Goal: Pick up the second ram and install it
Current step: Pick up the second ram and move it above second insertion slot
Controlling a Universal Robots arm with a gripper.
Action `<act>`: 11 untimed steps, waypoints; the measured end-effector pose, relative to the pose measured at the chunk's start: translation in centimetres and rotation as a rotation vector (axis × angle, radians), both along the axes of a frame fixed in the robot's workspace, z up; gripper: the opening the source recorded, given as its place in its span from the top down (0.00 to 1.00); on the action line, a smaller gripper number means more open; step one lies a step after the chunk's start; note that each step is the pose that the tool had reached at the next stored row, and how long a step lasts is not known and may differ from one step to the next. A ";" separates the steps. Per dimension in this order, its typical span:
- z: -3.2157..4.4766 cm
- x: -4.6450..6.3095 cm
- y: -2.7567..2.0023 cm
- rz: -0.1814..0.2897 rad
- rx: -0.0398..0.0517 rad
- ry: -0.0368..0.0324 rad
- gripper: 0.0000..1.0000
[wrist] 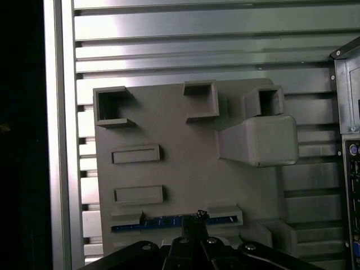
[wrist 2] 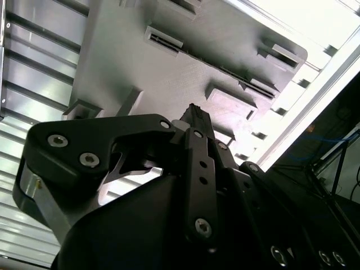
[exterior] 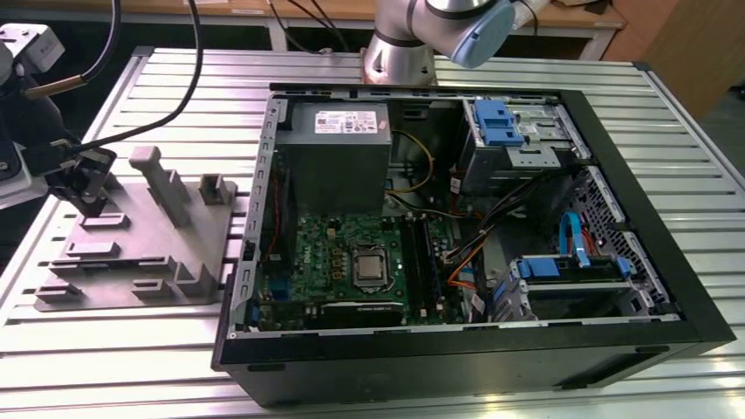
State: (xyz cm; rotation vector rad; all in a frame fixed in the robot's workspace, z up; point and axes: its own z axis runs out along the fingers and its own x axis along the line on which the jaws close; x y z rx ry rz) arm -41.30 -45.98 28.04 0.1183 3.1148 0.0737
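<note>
The second ram point(wrist: 160, 223) lies on edge in a slot of the grey fixture plate point(wrist: 180, 152), showing as a thin blue strip between two holder blocks; in the second wrist view the ram point(wrist 2: 216, 68) is a dark line. My gripper point(wrist: 195, 216) hangs just over the strip's middle, fingertips together with nothing seen between them. The second wrist view shows the gripper point(wrist 2: 194, 111) a short way off the ram. In the exterior view the gripper point(exterior: 91, 205) is low over the fixture plate point(exterior: 140, 262) at the exterior view's left.
An open computer case point(exterior: 466, 358) lies beside the fixture, with its motherboard point(exterior: 344, 253), power supply point(exterior: 338, 140) and blue drive bays point(exterior: 495, 122). A tall grey post rises from the fixture. Everything rests on a ribbed aluminium table point(exterior: 117, 340).
</note>
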 end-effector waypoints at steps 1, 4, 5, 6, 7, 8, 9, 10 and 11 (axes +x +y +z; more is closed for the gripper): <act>0.00 0.0 0.00 0.000 0.0002 -0.0001 0.90; 0.00 0.0 0.00 0.000 0.0006 0.0000 0.90; 0.00 0.0 0.00 0.000 0.0008 -0.0001 0.90; 0.00 0.0 0.00 0.000 0.0008 -0.0001 0.90; -0.01 0.0 0.00 0.002 0.0008 -0.0001 0.90; -0.02 0.0 0.00 0.008 0.0008 0.0000 0.90; -0.04 0.0 0.00 0.017 0.0008 0.0000 0.90; -0.07 0.0 0.00 0.032 0.0008 0.0000 0.90; -0.10 0.0 0.00 0.052 0.0009 0.0000 0.90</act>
